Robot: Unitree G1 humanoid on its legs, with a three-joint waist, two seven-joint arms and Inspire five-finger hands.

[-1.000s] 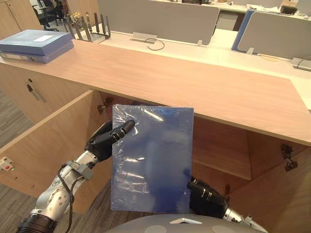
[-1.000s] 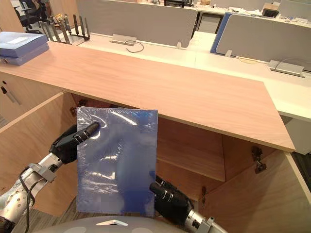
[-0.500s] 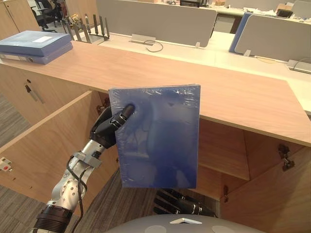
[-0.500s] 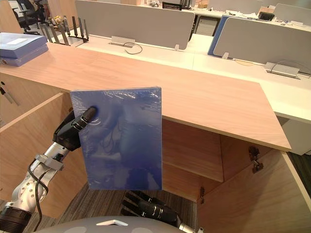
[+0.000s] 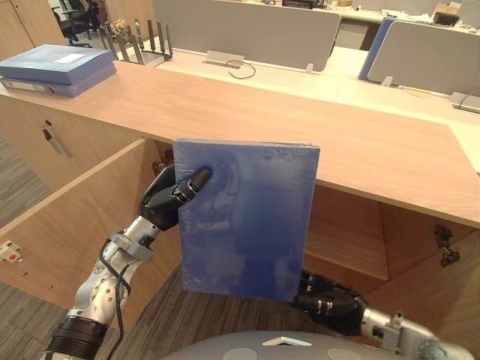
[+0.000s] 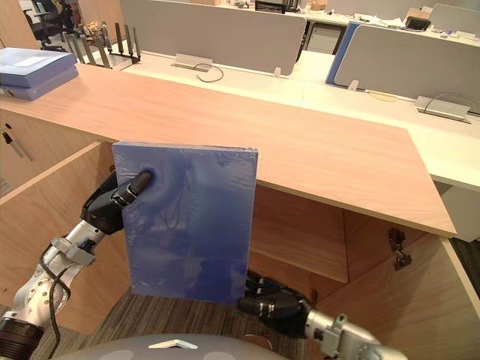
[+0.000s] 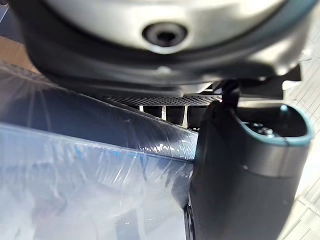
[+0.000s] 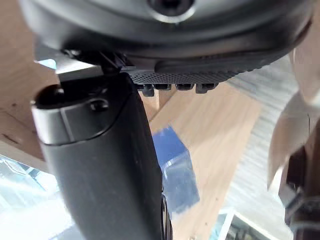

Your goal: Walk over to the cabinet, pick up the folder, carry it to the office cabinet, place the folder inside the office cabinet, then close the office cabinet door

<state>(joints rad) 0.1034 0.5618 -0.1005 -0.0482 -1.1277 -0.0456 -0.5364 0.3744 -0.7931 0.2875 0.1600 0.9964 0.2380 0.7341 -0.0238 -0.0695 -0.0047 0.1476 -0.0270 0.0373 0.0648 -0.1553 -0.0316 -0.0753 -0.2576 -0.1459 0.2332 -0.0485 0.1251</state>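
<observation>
The folder [image 5: 247,225] is a blue one wrapped in clear film, held upright in front of the open office cabinet [image 5: 345,240]. My left hand [image 5: 163,204] is shut on its left edge, with the thumb pressed on the front face; the left wrist view shows that thumb [image 7: 240,175] against the shiny film of the folder [image 7: 75,190]. My right hand [image 5: 334,306] sits just below the folder's lower right corner, partly behind it. In the right wrist view a blue corner of the folder [image 8: 172,170] shows beyond the right hand [image 8: 100,165].
The cabinet's left door [image 5: 75,217] and right door [image 5: 420,300] stand open beneath a long wooden top [image 5: 300,127]. Blue binders [image 5: 56,67] lie at the top's far left, beside a black file rack [image 5: 139,37]. Grey desk partitions [image 5: 247,30] stand behind.
The folder rose about half a second ago and has stayed up. My right hand dropped away beneath it, then came back up to its lower right corner.
</observation>
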